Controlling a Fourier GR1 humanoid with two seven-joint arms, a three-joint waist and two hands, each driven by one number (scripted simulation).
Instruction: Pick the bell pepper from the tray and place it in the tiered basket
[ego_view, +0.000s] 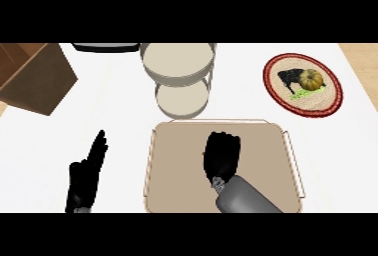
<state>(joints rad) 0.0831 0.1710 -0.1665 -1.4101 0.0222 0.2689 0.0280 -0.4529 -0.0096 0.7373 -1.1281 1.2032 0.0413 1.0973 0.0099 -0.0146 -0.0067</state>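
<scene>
The right hand (221, 157) lies over the middle of the brown tray (171, 200), fingers curled down so the bell pepper cannot be seen, while the left hand (86, 175) is at the left, beside the tray.
</scene>
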